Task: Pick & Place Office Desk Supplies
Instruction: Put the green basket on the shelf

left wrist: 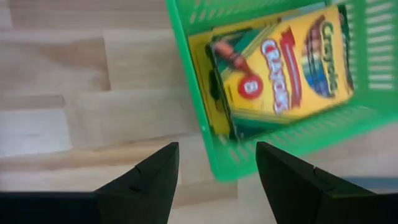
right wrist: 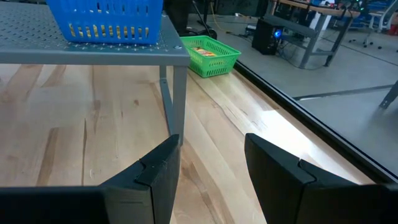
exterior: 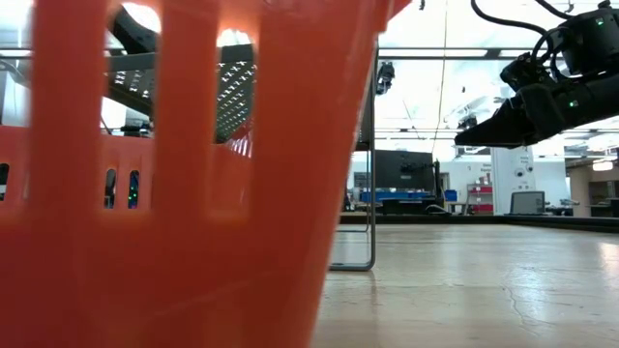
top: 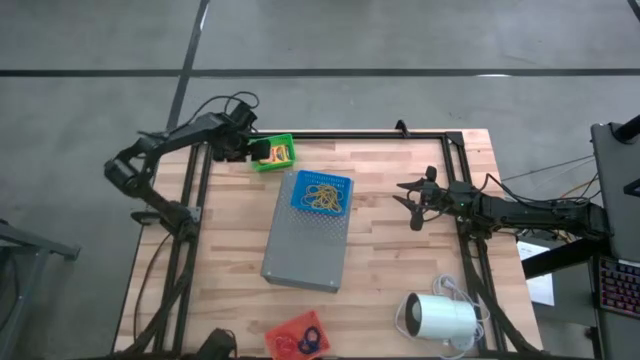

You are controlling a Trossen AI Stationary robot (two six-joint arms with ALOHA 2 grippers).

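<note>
We are hovering our left end effector (left wrist: 214,177), open and empty, over the green basket (top: 272,153) holding crayon boxes (left wrist: 283,65); our right end effector (right wrist: 208,171) is waiting open and empty at the surface's (top: 400,250) right.

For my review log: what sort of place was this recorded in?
Probably a robotics lab or workshop: a wooden butcher-block table on a bare grey concrete floor, with desks and computer monitors behind.

Crayon boxes (left wrist: 280,68) in basket (left wrist: 211,124); rubber bands (top: 322,195) in tray (top: 322,178) on slab (top: 300,250).

Left hand (top: 256,150) at the far-left corner, right hand (top: 414,203) mid-right (both fingers parted, empty).
</note>
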